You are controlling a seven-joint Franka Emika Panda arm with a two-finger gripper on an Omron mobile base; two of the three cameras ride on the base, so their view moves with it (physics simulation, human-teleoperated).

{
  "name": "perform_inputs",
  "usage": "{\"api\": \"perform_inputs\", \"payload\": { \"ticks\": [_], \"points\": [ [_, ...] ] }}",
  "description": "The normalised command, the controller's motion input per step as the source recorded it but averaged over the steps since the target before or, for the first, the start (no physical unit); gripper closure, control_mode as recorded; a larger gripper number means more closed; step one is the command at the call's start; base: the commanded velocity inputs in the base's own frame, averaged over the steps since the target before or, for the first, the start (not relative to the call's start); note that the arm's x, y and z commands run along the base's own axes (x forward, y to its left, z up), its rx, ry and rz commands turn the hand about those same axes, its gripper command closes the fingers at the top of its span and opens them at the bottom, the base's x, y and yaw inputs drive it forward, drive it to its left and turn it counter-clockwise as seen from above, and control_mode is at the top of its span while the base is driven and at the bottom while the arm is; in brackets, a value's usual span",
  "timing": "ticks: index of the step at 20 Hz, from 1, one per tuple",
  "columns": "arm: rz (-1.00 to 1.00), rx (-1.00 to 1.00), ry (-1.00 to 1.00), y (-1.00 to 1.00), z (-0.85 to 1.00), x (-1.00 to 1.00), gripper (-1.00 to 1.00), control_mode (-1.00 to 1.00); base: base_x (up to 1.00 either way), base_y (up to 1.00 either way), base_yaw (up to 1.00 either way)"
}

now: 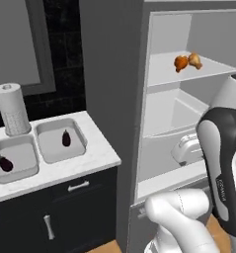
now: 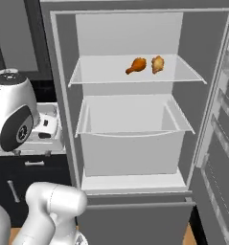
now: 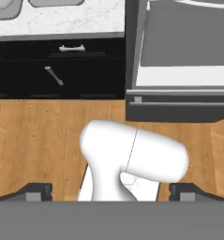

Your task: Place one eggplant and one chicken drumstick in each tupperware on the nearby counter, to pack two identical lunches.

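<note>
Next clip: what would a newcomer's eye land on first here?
Probably the open fridge, where two chicken drumsticks lie side by side on the upper shelf. Then the two tupperware on the counter left of it, each holding one dark eggplant.

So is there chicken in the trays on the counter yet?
No, each tupperware on the counter holds just one eggplant; both chicken drumsticks sit on the fridge shelf.
</note>
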Motion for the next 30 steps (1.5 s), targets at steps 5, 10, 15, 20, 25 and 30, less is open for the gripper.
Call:
{"api": "perform_inputs", "payload": {
  "ticks": [5,10,15,20,25,30],
  "points": [
    [0.0,0.0,0.0,0.0,0.0,0.0,-1.0,1.0,0.06,-0.56,-0.02],
    [0.0,0.0,0.0,0.0,0.0,0.0,-1.0,1.0,0.21,-0.31,0.0],
    [0.0,0.0,0.0,0.0,0.0,0.0,-1.0,1.0,0.09,-0.56,0.0],
    [0.0,0.0,0.0,0.0,0.0,0.0,-1.0,1.0,0.44,-0.26,-0.01],
    [0.0,0.0,0.0,0.0,0.0,0.0,-1.0,1.0,0.72,-0.32,0.05],
    [0.0,0.0,0.0,0.0,0.0,0.0,-1.0,1.0,0.31,-0.53,0.01]
  ]
}}
